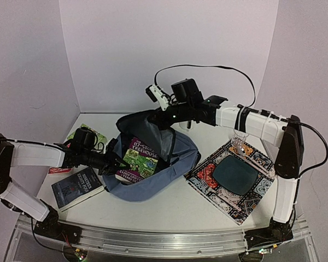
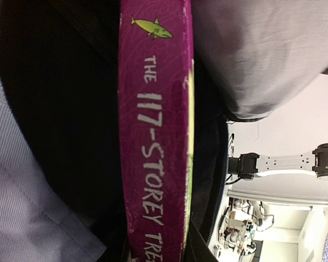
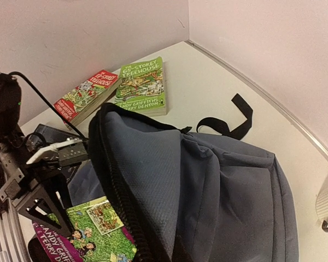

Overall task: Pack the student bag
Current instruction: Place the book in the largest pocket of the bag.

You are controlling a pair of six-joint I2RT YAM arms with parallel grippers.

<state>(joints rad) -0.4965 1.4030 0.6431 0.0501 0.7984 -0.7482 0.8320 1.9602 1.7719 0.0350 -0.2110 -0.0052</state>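
Top view puts us at the book-loading step: left gripper pinches a book in the mouth of the bag, beside the mat, right gripper clamped on its rim; next, push deeper, release.

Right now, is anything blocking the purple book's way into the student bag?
Nothing visible does. The left gripper holds the purple book at the open mouth of the student bag, whose top edge the right gripper holds up. In the left wrist view, dark lining and grey bag fabric show beside the book.
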